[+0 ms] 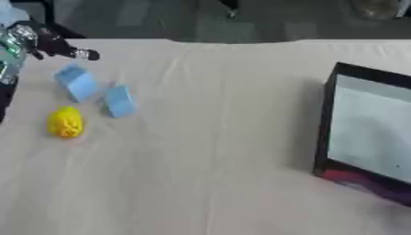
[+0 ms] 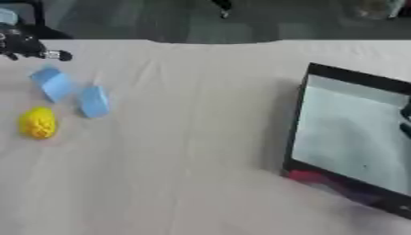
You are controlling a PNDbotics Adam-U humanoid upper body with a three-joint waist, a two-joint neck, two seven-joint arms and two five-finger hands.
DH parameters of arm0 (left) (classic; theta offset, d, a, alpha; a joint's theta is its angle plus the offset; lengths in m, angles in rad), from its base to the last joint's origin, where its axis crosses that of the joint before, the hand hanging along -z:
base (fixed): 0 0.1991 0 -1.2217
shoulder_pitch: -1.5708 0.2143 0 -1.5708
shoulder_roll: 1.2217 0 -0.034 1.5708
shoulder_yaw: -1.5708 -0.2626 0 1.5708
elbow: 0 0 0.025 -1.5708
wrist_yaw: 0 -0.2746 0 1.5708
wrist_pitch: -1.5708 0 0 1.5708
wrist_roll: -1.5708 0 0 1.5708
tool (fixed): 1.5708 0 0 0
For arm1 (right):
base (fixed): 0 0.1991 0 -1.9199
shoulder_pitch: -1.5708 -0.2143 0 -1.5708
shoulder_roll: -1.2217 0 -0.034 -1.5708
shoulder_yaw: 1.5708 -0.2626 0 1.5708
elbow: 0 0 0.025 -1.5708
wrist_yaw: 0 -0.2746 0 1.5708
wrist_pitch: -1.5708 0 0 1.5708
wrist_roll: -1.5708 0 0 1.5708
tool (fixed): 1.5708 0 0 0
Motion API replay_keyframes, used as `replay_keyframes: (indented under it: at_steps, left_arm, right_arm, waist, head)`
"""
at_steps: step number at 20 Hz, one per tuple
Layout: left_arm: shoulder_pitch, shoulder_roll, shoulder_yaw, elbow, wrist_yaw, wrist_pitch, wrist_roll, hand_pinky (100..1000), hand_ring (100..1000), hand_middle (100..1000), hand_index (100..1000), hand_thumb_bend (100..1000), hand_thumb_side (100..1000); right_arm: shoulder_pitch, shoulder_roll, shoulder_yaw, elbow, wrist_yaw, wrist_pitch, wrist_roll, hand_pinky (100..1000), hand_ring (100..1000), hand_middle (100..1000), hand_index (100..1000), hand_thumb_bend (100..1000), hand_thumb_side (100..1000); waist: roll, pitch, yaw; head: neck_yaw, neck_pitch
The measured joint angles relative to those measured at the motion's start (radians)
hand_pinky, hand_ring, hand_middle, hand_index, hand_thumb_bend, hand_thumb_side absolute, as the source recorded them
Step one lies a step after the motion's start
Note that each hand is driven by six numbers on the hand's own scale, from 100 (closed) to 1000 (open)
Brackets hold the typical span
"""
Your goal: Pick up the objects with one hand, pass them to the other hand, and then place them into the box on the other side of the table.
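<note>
Two light blue blocks lie on the left of the table, roughly side by side [image 1: 119, 101]. A yellow, bumpy, egg-shaped object [image 1: 65, 122] sits just in front of them. My left hand [image 1: 48, 43] hovers at the upper left, behind the blocks. It holds nothing, and one finger [image 1: 86, 54] stretches out to the right. The black-rimmed box [image 1: 324, 128] stands on the right with a pale inside. A dark sliver [image 2: 406, 120] at the right edge over the box may be my right hand.
A beige cloth [image 1: 208, 174] covers the table, creased down the middle. Between the objects and the box lies a wide bare stretch. The box's near corner [image 1: 353, 180] shows a red and purple side. A dark floor lies past the far edge.
</note>
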Motion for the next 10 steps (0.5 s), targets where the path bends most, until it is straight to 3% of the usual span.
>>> replay_keyframes:
  at_steps: [4, 10]
  left_arm:
    - [-0.003, 0.0, 0.014, 0.031, -0.079, 0.007, -0.013, 947, 913, 831, 839, 741, 450]
    - [-0.003, -0.003, 0.032, 0.061, -0.139, 0.039, -0.003, 950, 915, 834, 825, 664, 386]
  right_arm:
    - [0.0, 0.0, 0.0, 0.0, 0.0, 0.001, 0.001, 1000, 1000, 1000, 1000, 100, 639]
    - [-0.006, 0.0, 0.0, 0.0, 0.0, 0.002, 0.003, 1000, 1000, 1000, 1000, 100, 640]
  waist:
    - [0.0, 0.0, -0.002]
    - [0.0, 0.0, -0.007]
  head:
    - [0.003, 0.0]
    - [0.009, 0.0]
